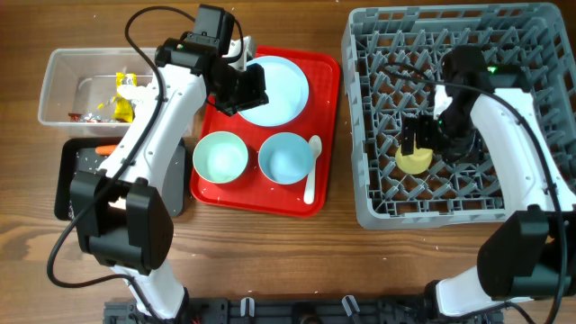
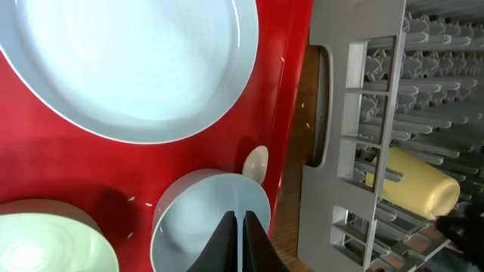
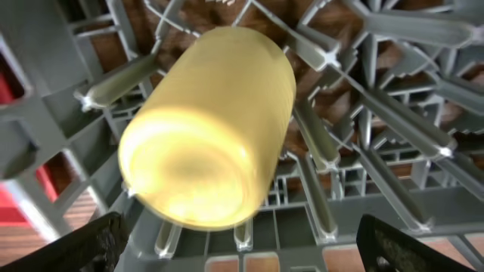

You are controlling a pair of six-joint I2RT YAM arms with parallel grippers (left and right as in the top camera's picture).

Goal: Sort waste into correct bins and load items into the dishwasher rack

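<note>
The yellow cup (image 3: 208, 128) stands upside down among the pegs inside the dishwasher rack (image 1: 432, 214), in the half nearer the red tray (image 1: 324, 72). The right gripper (image 3: 253, 243) is in the rack too, right by the cup. Its fingers are spread wide, with the cup between them, and they hold nothing.

The red tray sits just beside the rack on the desk (image 1: 270, 261). On it are the blue plate (image 1: 274, 90), two bowls (image 1: 220, 155) and the white spoon (image 1: 311, 171), which is on the side closest to the rack. The left gripper (image 2: 242, 223) hangs over the tray, pinched tight and empty.

Past the tray, well apart from the rack, are the clear tub (image 1: 63, 90) with wrappers (image 1: 121, 99) in it and the black tray (image 1: 67, 180) with the carrot (image 1: 106, 148).
</note>
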